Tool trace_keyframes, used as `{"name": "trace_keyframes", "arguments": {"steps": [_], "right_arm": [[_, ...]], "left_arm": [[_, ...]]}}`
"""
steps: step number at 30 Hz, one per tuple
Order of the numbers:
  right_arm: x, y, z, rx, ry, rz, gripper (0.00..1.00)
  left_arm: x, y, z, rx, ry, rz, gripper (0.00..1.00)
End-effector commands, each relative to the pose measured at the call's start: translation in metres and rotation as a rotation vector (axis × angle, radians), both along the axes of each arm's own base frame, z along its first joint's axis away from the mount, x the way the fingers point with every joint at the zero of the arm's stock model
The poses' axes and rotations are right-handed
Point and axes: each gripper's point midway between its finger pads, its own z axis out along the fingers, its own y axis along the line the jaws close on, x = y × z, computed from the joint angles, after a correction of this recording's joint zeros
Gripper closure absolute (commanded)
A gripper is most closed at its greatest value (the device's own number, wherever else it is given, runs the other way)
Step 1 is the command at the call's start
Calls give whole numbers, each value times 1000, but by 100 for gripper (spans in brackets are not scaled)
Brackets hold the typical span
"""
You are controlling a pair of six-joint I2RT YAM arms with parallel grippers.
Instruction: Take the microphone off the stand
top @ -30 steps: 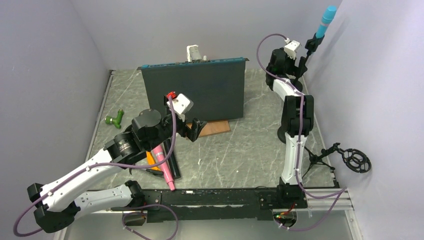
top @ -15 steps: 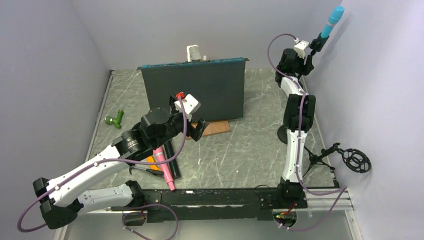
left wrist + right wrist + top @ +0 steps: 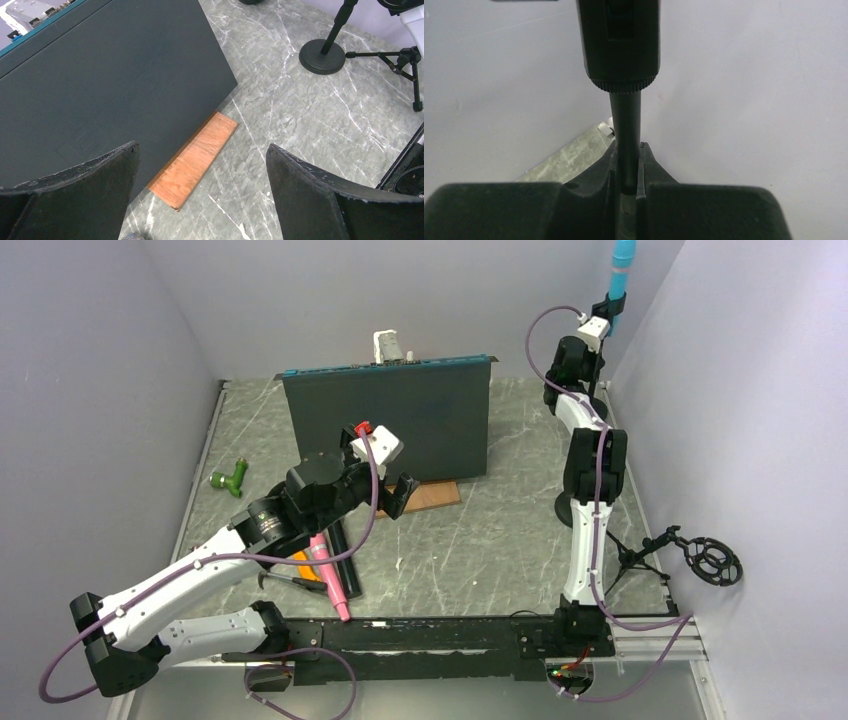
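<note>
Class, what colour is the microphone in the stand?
The microphone is light blue, clearest in the top external view.

One blue microphone (image 3: 621, 265), three stands (image 3: 322, 56) (image 3: 402, 60), two arms (image 3: 180, 580) (image 3: 592, 490)

Matt blacks, veined stone, 1 strip of bare wood

The table (image 3: 280, 125) looks like smooth grey stone with white veins and a faint sheen. In the top view, the board (image 3: 100, 90) towards 12 o'clock is a flat, matt charcoal sheet with a teal edge. The block (image 3: 197, 160) at its foot is reddish wood with a plain grain. The pads (image 3: 90, 185) of the left gripper (image 3: 201, 150) are black, coarse and grainy. The stand base (image 3: 322, 56), at 1 o'clock in the left wrist view, is matt black. The right gripper (image 3: 628, 149) is smooth matt black plastic. The rod (image 3: 625, 120) in it is satin black under a finely ribbed collar (image 3: 624, 86). The microphone (image 3: 621, 265), at 1 o'clock in the top view, is matt cyan, its material unclear.
</note>
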Motion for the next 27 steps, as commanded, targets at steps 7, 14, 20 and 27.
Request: {"name": "trace_keyframes", "arguments": {"steps": [7, 14, 20, 27], "right_arm": [[-20, 50, 40, 112, -98, 128, 100], [-42, 105, 41, 252, -147, 200, 100], [-94, 137, 21, 318, -119, 203, 100], [-162, 167, 4, 329, -82, 215, 100]], "left_arm": [[-1, 2, 17, -58, -32, -2, 1], [-3, 7, 25, -81, -45, -6, 1], [-9, 11, 32, -132, -25, -7, 1], [-13, 13, 38, -153, -27, -16, 1]]}}
